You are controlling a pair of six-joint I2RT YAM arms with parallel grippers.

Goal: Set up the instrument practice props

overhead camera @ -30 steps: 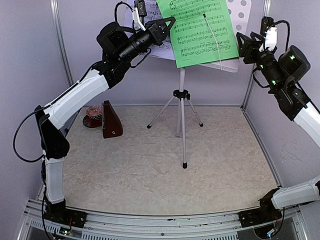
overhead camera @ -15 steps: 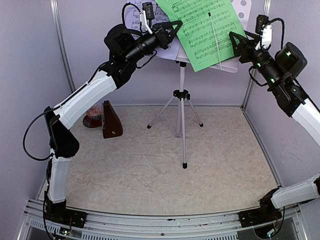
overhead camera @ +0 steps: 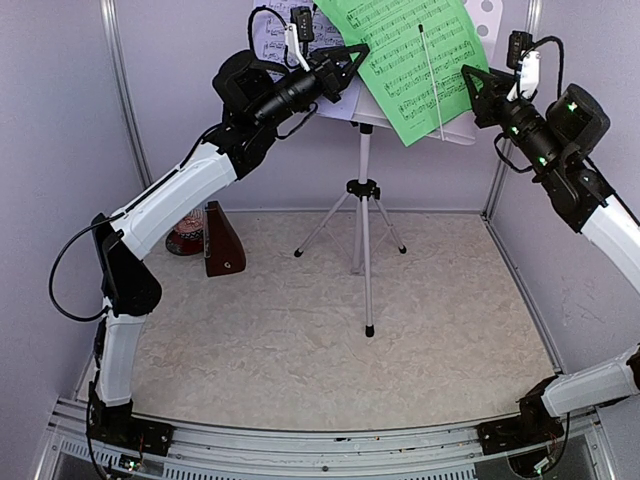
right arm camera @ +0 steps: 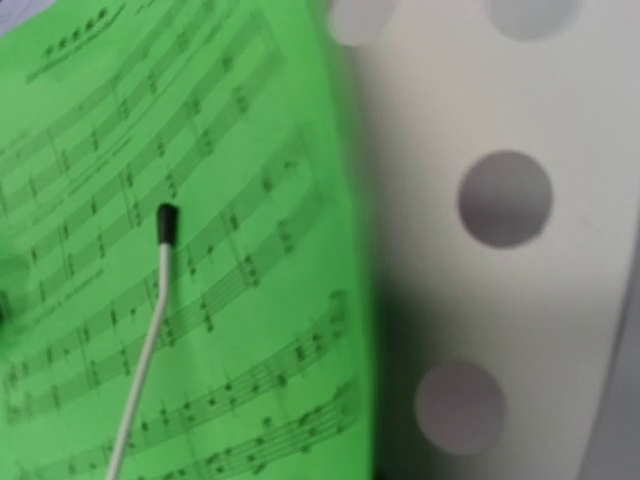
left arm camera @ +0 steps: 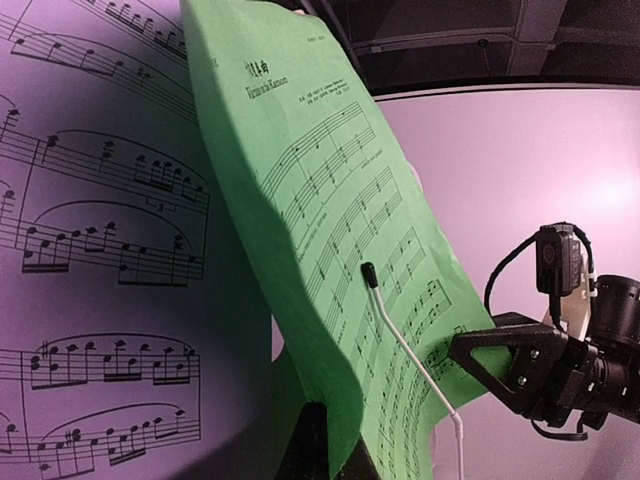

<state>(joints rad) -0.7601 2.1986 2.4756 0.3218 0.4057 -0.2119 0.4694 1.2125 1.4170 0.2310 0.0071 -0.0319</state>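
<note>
Two sheets are seen on one music stand (overhead camera: 364,230) at upper centre. The tilted green music sheet (overhead camera: 415,60) is pinched by the left gripper (overhead camera: 350,55), beside the lavender music sheet (left arm camera: 90,250). The right gripper (overhead camera: 475,85) cannot be judged open or closed. One metronome (overhead camera: 222,240), on the tabletop (overhead camera: 300,340) at left, is shown only from above.

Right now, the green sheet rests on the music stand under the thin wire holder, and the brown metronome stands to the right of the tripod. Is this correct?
Not quite: the brown metronome stands to the left of the tripod, as the top external view shows. The green sheet does rest on the music stand under the thin wire holder.
</note>
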